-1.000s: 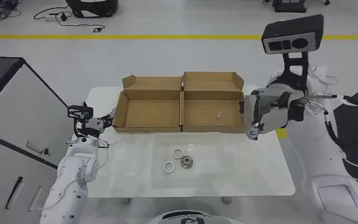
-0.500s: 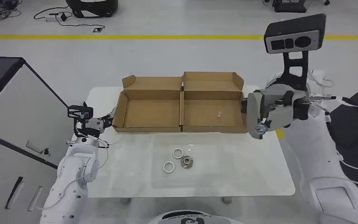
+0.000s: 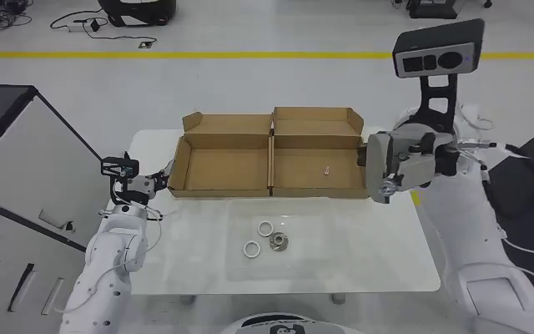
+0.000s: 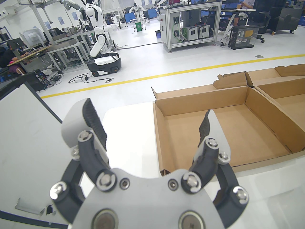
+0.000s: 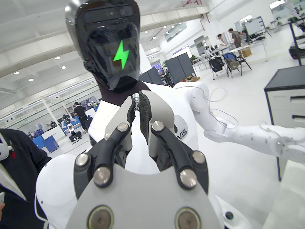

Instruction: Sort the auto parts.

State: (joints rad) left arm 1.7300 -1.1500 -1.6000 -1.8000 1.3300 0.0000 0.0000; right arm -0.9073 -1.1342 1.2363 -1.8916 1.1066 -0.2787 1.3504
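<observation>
- Right wrist view: the right gripper (image 5: 137, 107) is clamped on a small threaded part, apparently a screw (image 5: 136, 99), pinched at the very fingertips and pointing back toward the robot's head.
- Top view: that arm sits just beside the outer wall of the right box (image 3: 300, 185), not over its floor. A second screw (image 3: 327, 173) lies inside this box, so it is judged to be the destination.
- The left box (image 3: 221, 171) holds nothing. Two rings (image 3: 264, 227) and a metal hub (image 3: 278, 242) lie close together on the table (image 3: 375, 250), in front of the boxes and unsorted.
- The left gripper (image 4: 149, 111) hangs with its jaws spread wide and nothing between them, beside the outer wall of the left box.
- Step in hand, as judged: deliver the held screw.
  - Turn the wrist so the fingertips face down before travelling.
  - Clear the box wall, then stop over bare floor, away from the corners.
  - Lower close to the cardboard before releasing, since a part this small is likely to bounce or roll.
  - Keep the grip firm throughout — the hold is shallow and the screw could slip.
</observation>
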